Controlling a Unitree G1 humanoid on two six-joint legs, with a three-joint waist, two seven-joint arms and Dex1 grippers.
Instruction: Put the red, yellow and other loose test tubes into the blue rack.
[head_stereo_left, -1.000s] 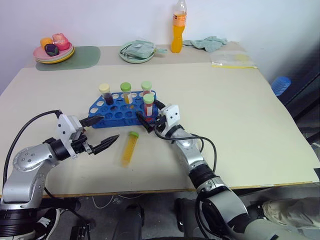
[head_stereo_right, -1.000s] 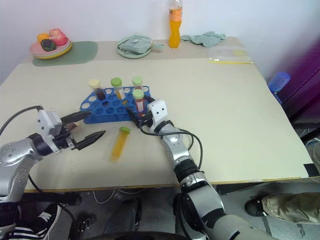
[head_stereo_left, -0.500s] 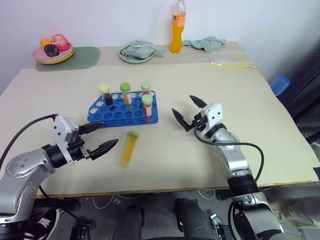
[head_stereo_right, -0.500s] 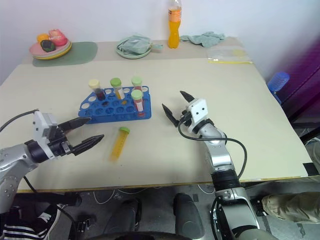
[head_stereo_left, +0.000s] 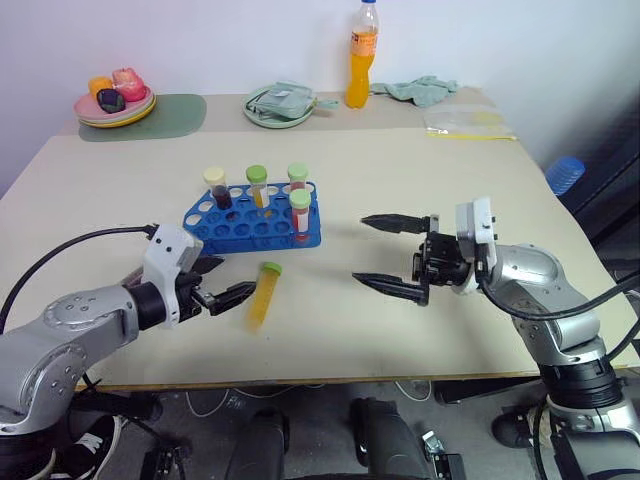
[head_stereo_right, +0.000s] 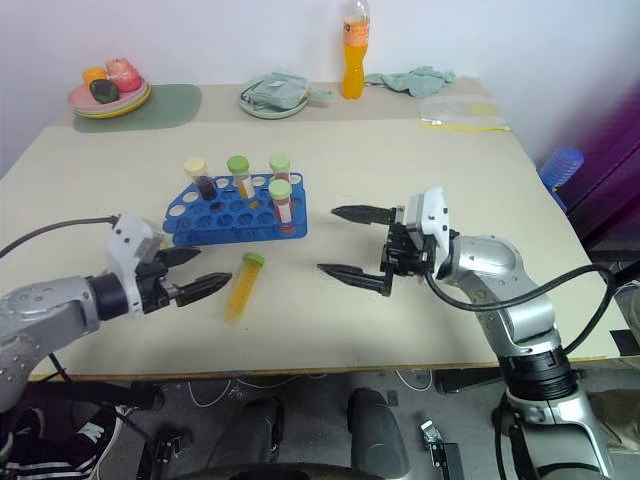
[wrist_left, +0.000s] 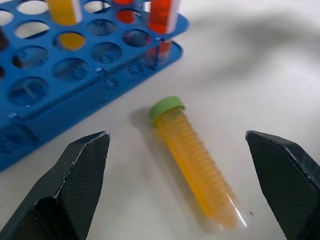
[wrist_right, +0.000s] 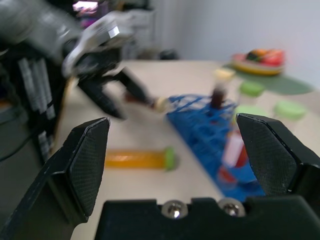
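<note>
Lying loose on the table (head_stereo_left: 420, 180) at the rack's (head_stereo_left: 250, 218) six o'clock, the yellow tube (head_stereo_left: 262, 293) could roll off if the spread left gripper (head_stereo_left: 222, 283) nudges it; right gripper (head_stereo_left: 385, 255) equally wide.

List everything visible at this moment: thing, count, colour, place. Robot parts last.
Table: one, beige, under everything.
Rack: one, blue, left of the table's centre.
Tubes in the rack: four; cream cap with dark liquid, green cap with yellow liquid, green cap at the back right, green cap with red liquid at the front right.
Loose tubes: two; one yellow-orange with green cap, lying on the table in front of the rack, one dark red-brown with cream cap, left of the rack.
Bottle: one, orange drink, far edge.
Plates: pink and yellow stack with fruit-like items, far left corner, on a green mat.
Green plate: one, holding a pale green cloth, beside the bottle.
Cloth: one, pale green, right of the bottle.
Plastic bag: one, clear, far right.
Left tool: open, beside the loose tubes.
Right tool: open, empty, right of the rack.
</note>
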